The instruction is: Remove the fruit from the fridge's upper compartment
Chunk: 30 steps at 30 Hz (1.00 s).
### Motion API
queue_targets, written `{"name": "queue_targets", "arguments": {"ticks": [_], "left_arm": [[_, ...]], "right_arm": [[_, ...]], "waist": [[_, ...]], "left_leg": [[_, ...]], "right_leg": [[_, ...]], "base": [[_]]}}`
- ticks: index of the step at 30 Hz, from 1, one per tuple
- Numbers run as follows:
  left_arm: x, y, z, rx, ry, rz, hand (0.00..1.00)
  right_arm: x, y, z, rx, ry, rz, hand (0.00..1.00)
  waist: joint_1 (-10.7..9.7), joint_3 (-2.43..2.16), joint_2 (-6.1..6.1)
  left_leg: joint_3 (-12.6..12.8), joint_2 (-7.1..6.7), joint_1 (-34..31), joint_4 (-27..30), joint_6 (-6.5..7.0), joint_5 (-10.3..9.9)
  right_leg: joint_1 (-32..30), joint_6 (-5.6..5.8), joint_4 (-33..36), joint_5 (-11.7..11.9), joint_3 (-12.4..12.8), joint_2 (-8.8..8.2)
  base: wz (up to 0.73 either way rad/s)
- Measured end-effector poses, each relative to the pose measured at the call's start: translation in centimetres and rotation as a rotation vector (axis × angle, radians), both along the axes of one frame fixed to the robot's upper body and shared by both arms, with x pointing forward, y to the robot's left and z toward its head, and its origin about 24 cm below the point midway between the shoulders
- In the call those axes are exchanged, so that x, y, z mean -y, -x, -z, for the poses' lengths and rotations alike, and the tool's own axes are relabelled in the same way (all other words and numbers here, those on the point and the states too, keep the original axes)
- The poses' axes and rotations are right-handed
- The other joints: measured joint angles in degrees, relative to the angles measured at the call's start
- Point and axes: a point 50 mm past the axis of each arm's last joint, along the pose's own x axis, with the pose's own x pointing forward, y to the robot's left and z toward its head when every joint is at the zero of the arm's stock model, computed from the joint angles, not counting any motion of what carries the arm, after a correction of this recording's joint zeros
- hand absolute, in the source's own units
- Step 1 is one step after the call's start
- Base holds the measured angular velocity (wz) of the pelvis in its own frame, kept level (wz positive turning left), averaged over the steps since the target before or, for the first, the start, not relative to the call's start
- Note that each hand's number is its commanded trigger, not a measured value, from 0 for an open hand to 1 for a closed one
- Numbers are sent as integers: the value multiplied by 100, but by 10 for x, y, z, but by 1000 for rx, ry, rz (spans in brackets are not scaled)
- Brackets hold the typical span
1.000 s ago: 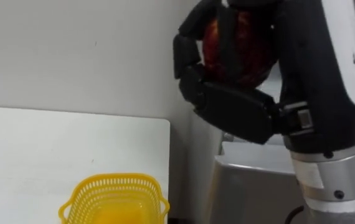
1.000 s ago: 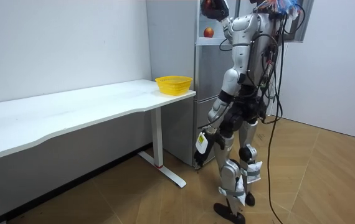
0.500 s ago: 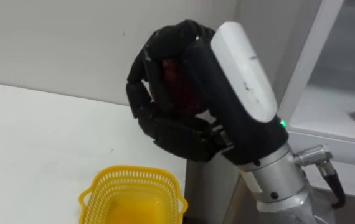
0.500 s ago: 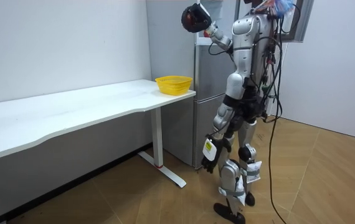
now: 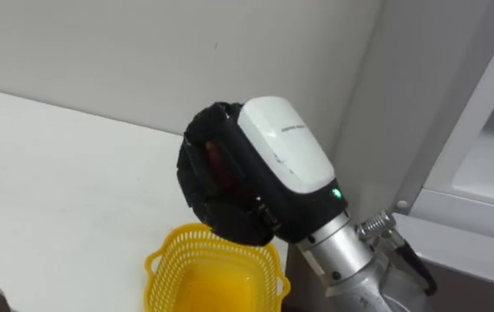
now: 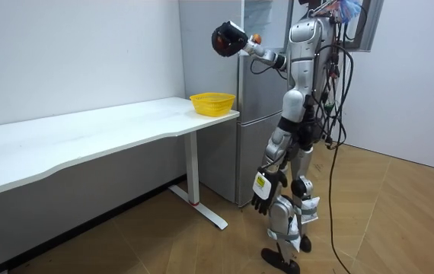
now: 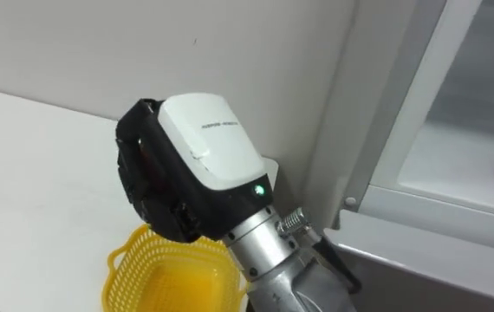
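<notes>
The grey fridge [image 5: 403,95] is seen at the right with its upper compartment open, and in the room view the robot is stood just in front of it. The white tabletop [image 5: 48,165] is set beside the fridge, and a yellow basket [image 5: 215,270] is placed at the tabletop's near corner. The right hand [image 5: 260,186] is raised over the basket and apart from it. Its fingers [image 5: 193,172] are curled closed round a red fruit [image 5: 217,159], of which a sliver is glimpsed between them. The left hand [image 6: 261,190] is hung low by the thigh; whether it is open or closed cannot be told.

The fruit is judged light, firm and smooth-skinned, so slipping is to be expected under a loose hold, and bruising under a hard squeeze or a drop. It is best enclosed round its widest part, as it is here, and lowered close to the basket's floor before release.
</notes>
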Motion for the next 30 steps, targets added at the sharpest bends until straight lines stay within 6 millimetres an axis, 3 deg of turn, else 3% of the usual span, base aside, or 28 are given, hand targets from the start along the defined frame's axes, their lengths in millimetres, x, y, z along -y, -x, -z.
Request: {"name": "queue_targets", "arguments": {"ticks": [5, 13, 22, 30], "left_arm": [[1, -9, -1, 19, 0, 5, 0], [-1, -7, -1, 16, -10, 2, 0], [-3, -11, -3, 31, -14, 7, 0], [-3, -18, -5, 49, -22, 31, 0]], "right_arm": [[0, -9, 14, -38, 60, 50, 100], [-7, -23, 50, -189, 141, 74, 100], [-5, -27, 57, -180, 204, 129, 100], [2, -37, 77, -263, 258, 176, 100]], "waist": [[176, 0, -13], [240, 66, -104], [240, 74, -136], [374, 70, -107]], "left_leg": [[-12, -10, -4, -3, 7, 4], [-29, -10, -16, -27, 19, 11], [-8, -10, -104, -2, 19, 11], [-12, -12, -137, 70, 19, 11]], "right_leg": [[-28, 22, 4, -14, 0, -34], [-53, 24, 3, -15, 13, -35], [-97, 27, -1, -17, 8, -36], [-97, 27, -3, -17, -22, -44]], "base": [[0], [1], [0], [1]]}}
